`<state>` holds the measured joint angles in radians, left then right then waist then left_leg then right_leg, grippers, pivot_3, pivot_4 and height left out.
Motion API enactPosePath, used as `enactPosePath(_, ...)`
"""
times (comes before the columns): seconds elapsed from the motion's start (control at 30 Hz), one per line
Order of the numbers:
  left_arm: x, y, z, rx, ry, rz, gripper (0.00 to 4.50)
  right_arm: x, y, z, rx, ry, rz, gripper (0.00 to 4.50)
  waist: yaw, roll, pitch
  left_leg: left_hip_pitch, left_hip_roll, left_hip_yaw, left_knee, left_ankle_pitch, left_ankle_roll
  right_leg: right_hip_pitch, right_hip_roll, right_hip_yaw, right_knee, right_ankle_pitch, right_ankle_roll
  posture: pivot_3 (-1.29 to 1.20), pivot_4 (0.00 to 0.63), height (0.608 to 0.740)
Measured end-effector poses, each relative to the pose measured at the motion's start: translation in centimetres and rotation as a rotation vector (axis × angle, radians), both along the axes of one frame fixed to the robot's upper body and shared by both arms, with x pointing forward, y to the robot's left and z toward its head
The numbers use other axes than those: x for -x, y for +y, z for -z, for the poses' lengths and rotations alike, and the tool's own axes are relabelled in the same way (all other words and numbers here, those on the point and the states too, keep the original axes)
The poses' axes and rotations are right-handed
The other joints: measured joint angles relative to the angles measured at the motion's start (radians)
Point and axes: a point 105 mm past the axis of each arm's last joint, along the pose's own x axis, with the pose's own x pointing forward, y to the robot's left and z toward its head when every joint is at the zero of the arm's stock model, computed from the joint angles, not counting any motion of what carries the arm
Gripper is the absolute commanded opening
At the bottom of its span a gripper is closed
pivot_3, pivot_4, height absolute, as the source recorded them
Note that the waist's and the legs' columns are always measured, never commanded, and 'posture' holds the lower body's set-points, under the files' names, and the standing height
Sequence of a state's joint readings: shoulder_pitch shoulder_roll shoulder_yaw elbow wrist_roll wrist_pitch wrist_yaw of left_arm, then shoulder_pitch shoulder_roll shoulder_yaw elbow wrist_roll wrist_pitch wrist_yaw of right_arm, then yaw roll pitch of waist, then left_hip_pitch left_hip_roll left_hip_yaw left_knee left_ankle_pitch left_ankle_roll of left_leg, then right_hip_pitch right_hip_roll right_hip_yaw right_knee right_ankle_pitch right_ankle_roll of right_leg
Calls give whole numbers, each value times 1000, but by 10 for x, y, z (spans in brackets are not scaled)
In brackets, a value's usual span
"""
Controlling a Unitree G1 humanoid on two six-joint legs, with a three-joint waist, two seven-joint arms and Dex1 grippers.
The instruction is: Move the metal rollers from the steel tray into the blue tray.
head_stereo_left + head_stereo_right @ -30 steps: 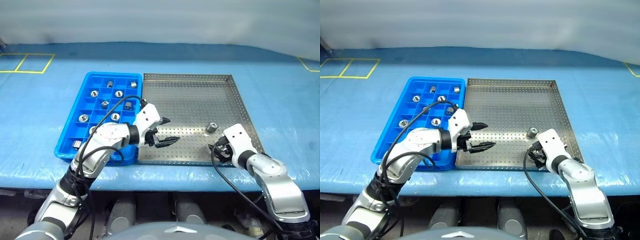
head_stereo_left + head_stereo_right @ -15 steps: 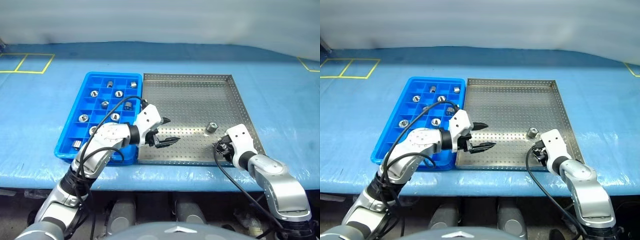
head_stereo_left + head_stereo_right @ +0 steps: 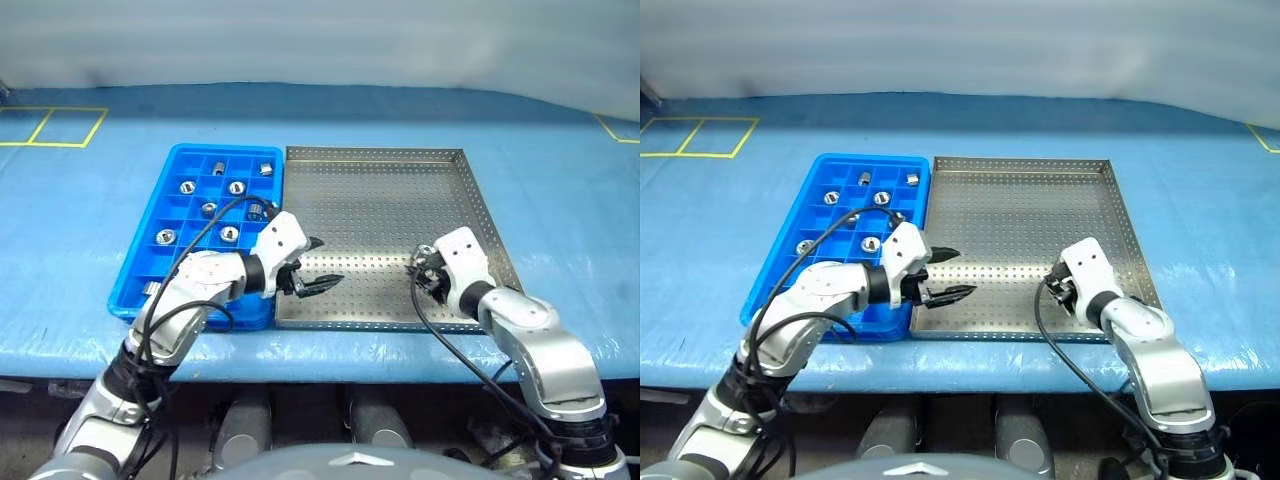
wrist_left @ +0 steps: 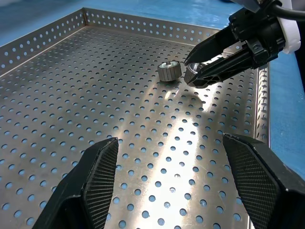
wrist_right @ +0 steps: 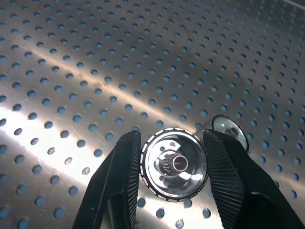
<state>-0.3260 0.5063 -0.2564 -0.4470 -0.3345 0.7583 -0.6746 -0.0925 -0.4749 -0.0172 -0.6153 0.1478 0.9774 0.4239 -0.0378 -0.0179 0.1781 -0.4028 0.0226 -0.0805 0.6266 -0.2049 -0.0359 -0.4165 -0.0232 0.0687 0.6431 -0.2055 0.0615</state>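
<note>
Right tool (image 5: 174,164) pinched knurled shiny metal roller (image 5: 174,163) above perforated steel tray (image 3: 380,200). Left tool (image 3: 312,265) spread, empty, beside gridded blue tray (image 3: 170,210).

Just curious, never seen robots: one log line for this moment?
right gripper: shut on shiny silver metal roller | left gripper: open, empty | place: over perforated steel tray

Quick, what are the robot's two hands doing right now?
Left end effector: open, holding nothing.
Right end effector: closed on a metal roller, above the steel tray.
</note>
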Motion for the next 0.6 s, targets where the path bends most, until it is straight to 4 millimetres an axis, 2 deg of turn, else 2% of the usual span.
enactPosePath(0.1,-2,27,5,-54,19,-105,3793,-4,34,-19,-39,-83,-149,1709,-2,0,0,0,1,0,0,0,0,0,1,0,0,0,0,80,150,740)
enactPosePath(0.2,-3,57,3,-118,24,-226,3793,0,85,-32,-125,-148,-363,1709,1,0,0,0,1,-1,-1,0,0,0,1,-1,0,0,-1,119,150,740)
enactPosePath(0.4,9,103,-18,-171,-24,-408,3793,0,141,-28,-177,-126,-593,1709,22,-1,1,0,1,-1,-1,0,0,0,0,-1,-1,0,-1,209,150,740)
enactPosePath(0.5,18,119,-31,-176,-57,-475,3793,4,168,-34,-199,-135,-703,1709,30,-1,1,0,1,-2,-2,0,0,-1,1,-2,0,0,-1,255,150,740)
enactPosePath(0.6,29,135,-36,-212,-62,-541,3793,8,191,-38,-228,-140,-791,1709,41,-2,1,1,2,-2,-3,0,0,0,1,-3,0,-1,-2,301,150,740)
